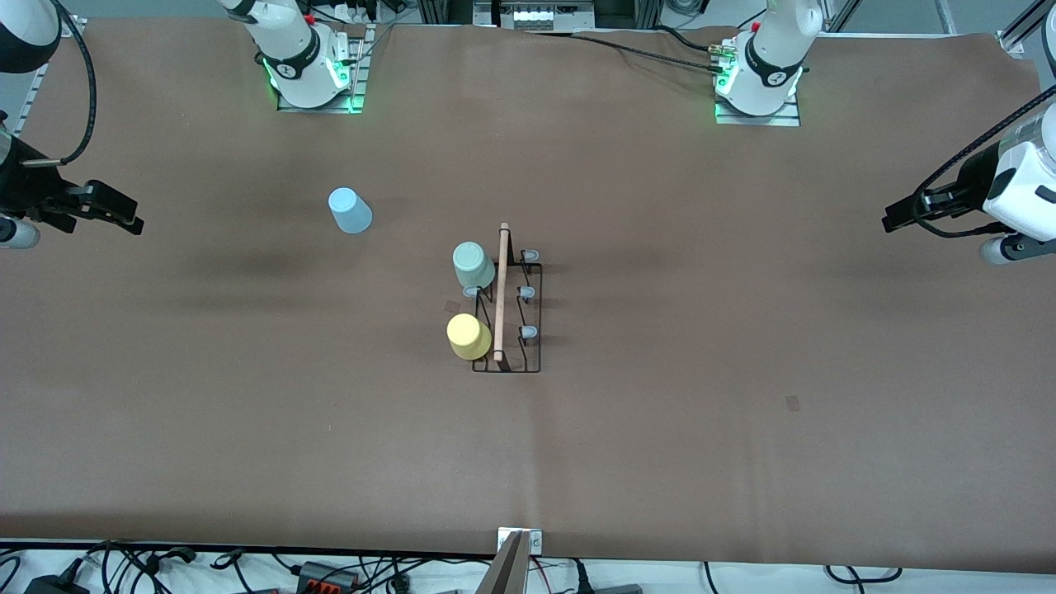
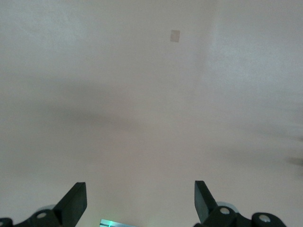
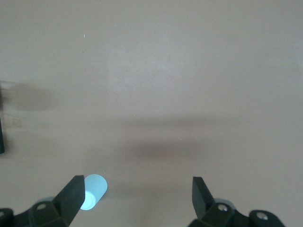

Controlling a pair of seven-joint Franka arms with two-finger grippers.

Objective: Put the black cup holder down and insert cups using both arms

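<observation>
Mid-table, between the two grippers, the black cup holder [image 1: 509, 307] stands on the brown table [image 1: 660, 429], its wooden rod handle [image 1: 501, 293] running along the top. Two cups sit upside down on pegs on the rack's side toward the right arm's end: pale green cup [image 1: 473, 265] on the peg farthest from the front cam, yellow cup [image 1: 469, 336] on the nearest; the middle peg [image 1: 471, 291] betw. them is bare. Three grey-tipped pegs on the rack's side toward the left arm's end are bare too.

Light blue cup [image 1: 351, 210] stands upside down on the table, off the rack, well apart from it toward the right arm's end & farther from the front cam.

Right gripper [image 3: 137, 191] hangs over the table at the right arm's end, fingers spread wide, nothing betw. them; the blue cup [image 3: 93, 191] shows just beside one fingertip in its wrist view. Left gripper [image 2: 139, 194] hangs over bare table at the left arm's end, fingers likewise apart & empty. Both grippers are well apart from the rack.
</observation>
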